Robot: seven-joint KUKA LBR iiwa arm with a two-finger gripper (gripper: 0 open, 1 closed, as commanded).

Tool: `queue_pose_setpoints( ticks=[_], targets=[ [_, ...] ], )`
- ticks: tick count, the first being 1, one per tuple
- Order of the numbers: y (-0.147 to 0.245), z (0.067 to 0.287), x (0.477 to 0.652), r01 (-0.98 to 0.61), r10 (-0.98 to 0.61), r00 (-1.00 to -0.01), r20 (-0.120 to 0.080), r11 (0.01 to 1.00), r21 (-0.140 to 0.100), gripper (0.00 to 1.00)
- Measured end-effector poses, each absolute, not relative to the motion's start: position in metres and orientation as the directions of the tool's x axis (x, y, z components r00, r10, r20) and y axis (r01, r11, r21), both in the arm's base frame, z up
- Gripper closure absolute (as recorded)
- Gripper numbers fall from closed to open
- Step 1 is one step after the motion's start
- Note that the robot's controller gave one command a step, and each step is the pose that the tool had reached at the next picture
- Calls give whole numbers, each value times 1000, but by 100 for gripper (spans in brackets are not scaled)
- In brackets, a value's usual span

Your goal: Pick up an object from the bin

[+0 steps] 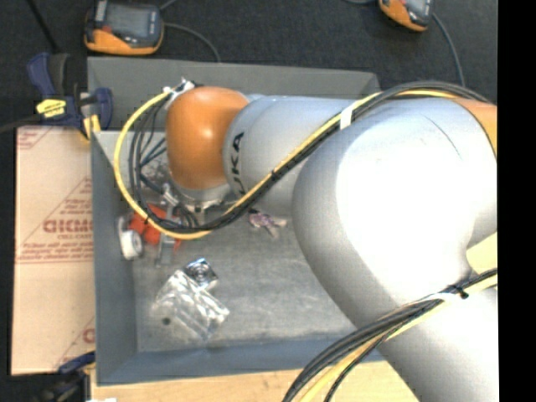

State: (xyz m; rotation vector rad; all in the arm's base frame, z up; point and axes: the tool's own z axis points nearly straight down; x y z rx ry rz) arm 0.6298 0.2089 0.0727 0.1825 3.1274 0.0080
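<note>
My gripper (173, 211) is low over the left side of the bin, mostly hidden under the arm's orange cover and its cables. Right beside it, against the left wall, lies a red-orange thing with a white end (134, 231); whether the gripper touches it I cannot tell. In front of the gripper sit a small shiny metal piece (200, 272) and a crumpled clear plastic bag (188, 306) on the bin floor.
A small pinkish-purple thing (266, 222) lies mid-bin, close under the arm. The big grey arm covers the bin's right half and back. Bare floor shows at the front, right of the plastic bag.
</note>
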Motion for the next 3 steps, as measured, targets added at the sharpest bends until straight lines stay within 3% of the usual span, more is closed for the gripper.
queue_pose_setpoints(
  ticks=[2, 3],
  targets=[
    [208, 75, 632, 116, 117, -993, -14, 993, 7, 0],
    [208, 75, 632, 116, 116, -993, -15, 993, 7, 100]
  ],
)
